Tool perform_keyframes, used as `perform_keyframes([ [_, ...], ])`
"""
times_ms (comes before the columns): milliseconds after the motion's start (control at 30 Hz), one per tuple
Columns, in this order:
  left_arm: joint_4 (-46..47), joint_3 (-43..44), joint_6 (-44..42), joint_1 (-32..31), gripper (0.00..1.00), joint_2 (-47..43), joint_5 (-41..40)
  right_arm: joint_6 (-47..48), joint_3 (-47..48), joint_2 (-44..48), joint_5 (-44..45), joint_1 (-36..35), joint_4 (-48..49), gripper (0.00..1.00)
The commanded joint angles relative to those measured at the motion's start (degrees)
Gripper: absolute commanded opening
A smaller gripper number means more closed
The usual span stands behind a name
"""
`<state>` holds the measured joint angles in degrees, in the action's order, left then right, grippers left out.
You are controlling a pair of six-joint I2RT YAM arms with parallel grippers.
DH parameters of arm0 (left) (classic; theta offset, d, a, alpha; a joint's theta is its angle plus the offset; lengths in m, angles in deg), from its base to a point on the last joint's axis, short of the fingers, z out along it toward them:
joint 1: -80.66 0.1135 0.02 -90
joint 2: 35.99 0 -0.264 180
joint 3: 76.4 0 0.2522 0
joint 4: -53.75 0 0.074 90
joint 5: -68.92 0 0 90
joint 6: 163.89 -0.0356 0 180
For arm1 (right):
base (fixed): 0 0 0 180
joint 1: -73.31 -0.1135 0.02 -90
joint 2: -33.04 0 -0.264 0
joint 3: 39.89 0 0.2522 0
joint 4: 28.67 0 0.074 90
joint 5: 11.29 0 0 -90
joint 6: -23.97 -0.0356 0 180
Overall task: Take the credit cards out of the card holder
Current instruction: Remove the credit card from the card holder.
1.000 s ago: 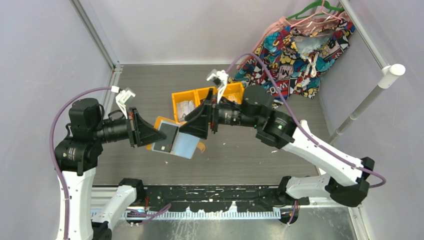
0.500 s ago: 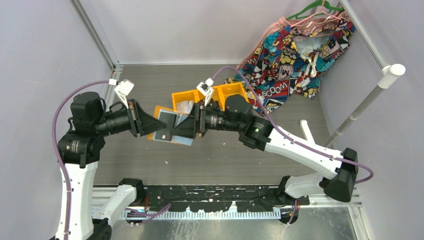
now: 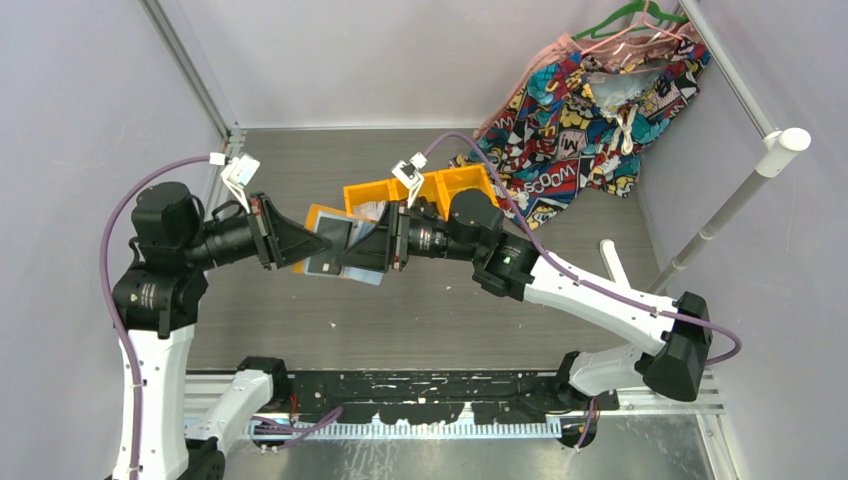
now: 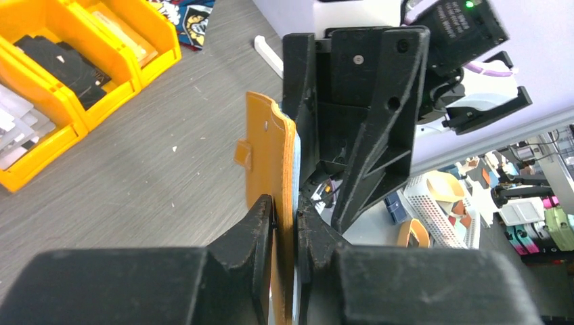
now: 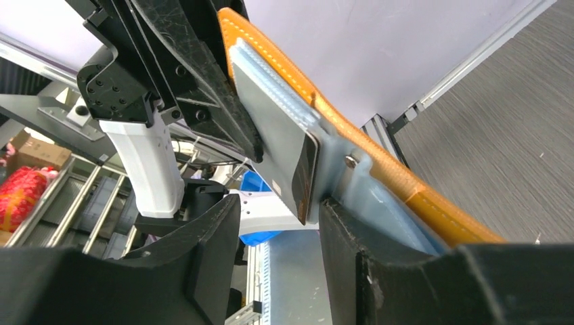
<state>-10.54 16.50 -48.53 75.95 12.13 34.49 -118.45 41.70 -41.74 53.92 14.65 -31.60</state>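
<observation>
Orange cover is what my left hand (image 4: 284, 211) is clamped on. Both fingers press the near edge of the card holder (image 4: 269, 152), which stands on edge in the air above the counter (image 3: 450, 310), its small tab sticking out to one side. My right hand (image 5: 279, 206) faces it from the other side with its fingers apart. They straddle the corner of a credit card (image 5: 274, 145) that pokes out of a pale blue pocket, and I cannot tell whether either finger touches it.

I judge the card light, thin, stiff and smooth, so it is likely to slip unless I pinch its two flat faces squarely. The exposed corner and dark end edge look like the place to take it, pulling in line with the pocket. The holder seems bendy and its clear pockets soft, so it may flex or drag along. My left hand's grip at the cover's edge should resist that.

By count there is one holder. I can be sure of only one card, the grey-faced one at my right fingers. The pockets are stacked edge-on, so any others are hidden.

Further out, the orange bin trays (image 3: 460, 185) show three compartments in my left wrist view. One patterned cloth (image 3: 590, 110) lies at the far right.
</observation>
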Motion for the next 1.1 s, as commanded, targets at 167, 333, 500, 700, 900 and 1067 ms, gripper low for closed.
perform_keyframes([
  [167,7.41,-2.41,6.89,-0.3,0.11,-0.96,11.72,-7.55,-1.54,0.0,-1.16,-0.18,22.73,0.45],
  [333,11.02,-4.17,10.76,-0.3,0.12,-1.43,13.87,-9.35,-4.18,0.69,-1.13,-0.16,28.92,0.43],
  [500,12.58,-5.29,13.75,-0.22,0.12,-2.13,14.17,-9.48,-5.61,1.54,-0.22,-0.19,32.66,0.42],
  [700,14.08,-6.88,16.68,-0.26,0.16,-4.15,12.99,-9.2,-6.06,1.79,0.95,-0.2,35.44,0.39],
  [900,11.83,-7.15,16.36,-0.22,0.17,-4.83,12.56,-7.54,-5.02,2.42,2.31,-0.21,34.25,0.38],
  [1067,9.31,-7.42,14.41,-0.22,0.05,-5.54,11.05,-7.15,-4.82,2.84,2.56,-0.23,34.04,0.37],
])
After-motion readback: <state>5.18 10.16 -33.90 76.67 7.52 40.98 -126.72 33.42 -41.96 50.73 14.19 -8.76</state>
